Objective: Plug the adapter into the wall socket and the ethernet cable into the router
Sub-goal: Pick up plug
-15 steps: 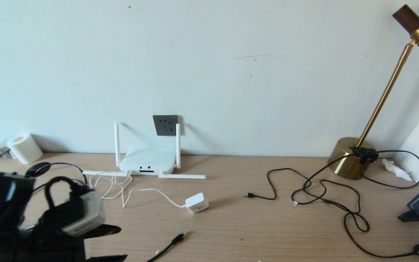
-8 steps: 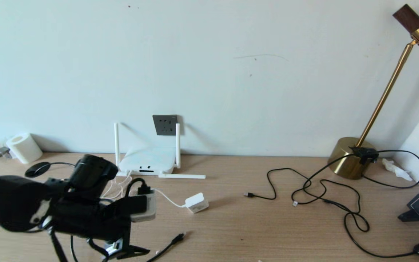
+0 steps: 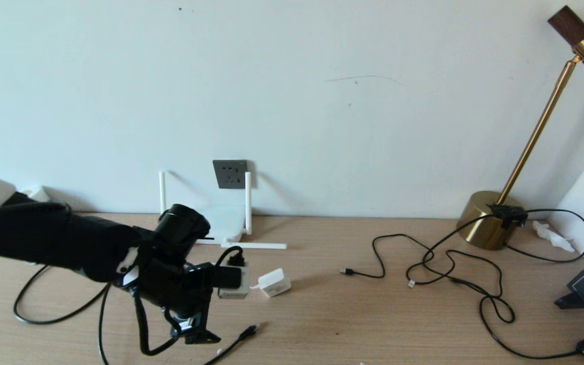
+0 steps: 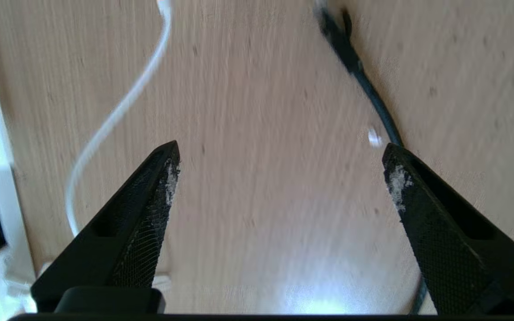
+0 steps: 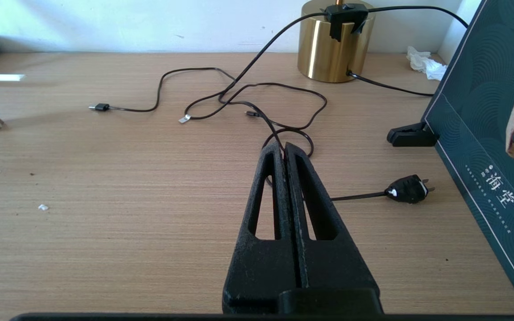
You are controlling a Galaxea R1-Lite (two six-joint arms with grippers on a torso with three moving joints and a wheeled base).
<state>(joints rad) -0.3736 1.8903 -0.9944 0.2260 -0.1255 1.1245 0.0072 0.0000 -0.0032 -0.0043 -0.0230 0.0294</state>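
The wooden tabletop [image 3: 373, 314] runs along a pale wall. The left arm [image 3: 59, 243] reaches in low across it, and its left claw [image 4: 279, 165] hangs over the bare wood with both fingers spread wide and nothing between them, between the thin white cord [image 4: 114, 120] and the black ethernet cable [image 4: 373, 102]. The router [image 3: 223, 223] sits against the wall, partly hidden by the arm, two antennas upright and two lying flat. The wall socket [image 3: 230, 174] is on the wall just above it. A brass lamp [image 3: 489, 218] stands far to the right with thin black cables looped before it. The right claw [image 5: 283, 151] rests near that side, pressed tight on nothing. The adapter [image 3: 274, 282] lies on the wood in front of the router, just beside the left wrist. The ethernet cable's plug end [image 3: 249, 332] lies nearer the front edge.
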